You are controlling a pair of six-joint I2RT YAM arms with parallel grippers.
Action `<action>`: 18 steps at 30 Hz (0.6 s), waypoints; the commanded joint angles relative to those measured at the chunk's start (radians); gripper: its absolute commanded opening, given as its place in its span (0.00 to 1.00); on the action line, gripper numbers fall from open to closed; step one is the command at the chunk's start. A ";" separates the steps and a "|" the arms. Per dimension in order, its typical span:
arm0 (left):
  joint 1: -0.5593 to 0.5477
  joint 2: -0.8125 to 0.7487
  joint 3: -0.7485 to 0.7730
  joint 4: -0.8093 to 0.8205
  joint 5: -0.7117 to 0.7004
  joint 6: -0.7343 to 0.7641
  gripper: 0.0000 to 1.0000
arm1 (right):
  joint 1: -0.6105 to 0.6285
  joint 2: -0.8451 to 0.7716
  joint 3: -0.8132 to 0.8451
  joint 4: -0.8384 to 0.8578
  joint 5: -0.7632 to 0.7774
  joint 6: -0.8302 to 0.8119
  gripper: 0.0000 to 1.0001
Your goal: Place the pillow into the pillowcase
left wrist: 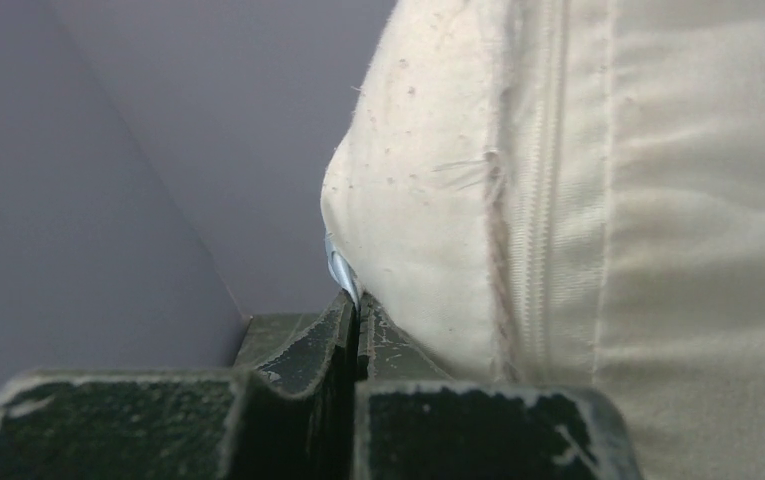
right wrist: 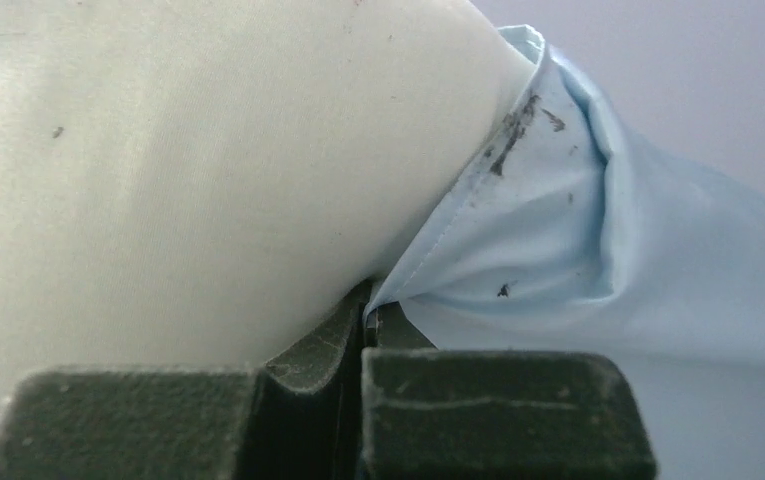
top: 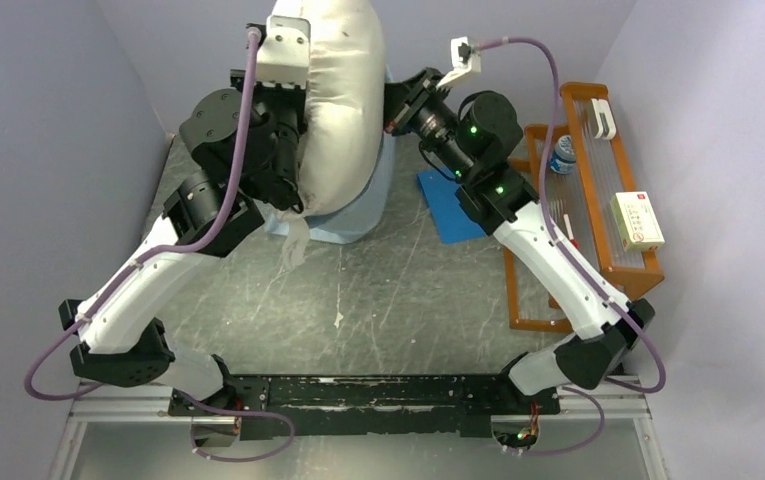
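The off-white pillow (top: 338, 100) stands upright at the back of the table, its lower part inside the light blue pillowcase (top: 363, 205). My left gripper (top: 280, 185) sits against the pillow's left side, shut on a thin edge of the pillowcase (left wrist: 339, 268) beside the pillow (left wrist: 558, 200). My right gripper (top: 395, 105) sits against the pillow's right side, shut on the pillowcase hem (right wrist: 518, 230) where it wraps the pillow (right wrist: 208, 170). A white tag (top: 295, 245) hangs below the pillow.
A small flat darker-blue square (top: 448, 205) lies right of the pillowcase. A wooden rack (top: 598, 170) at the right holds a bottle (top: 562, 155) and a white box (top: 638, 220). Grey walls enclose the table on three sides.
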 commanded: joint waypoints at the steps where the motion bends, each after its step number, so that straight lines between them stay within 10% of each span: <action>1: -0.009 0.049 -0.015 0.075 0.024 0.061 0.05 | 0.024 0.041 0.144 0.264 -0.254 0.047 0.00; 18: 0.038 0.125 -0.019 -0.020 0.036 -0.026 0.05 | 0.022 0.102 0.309 0.512 -0.451 0.293 0.00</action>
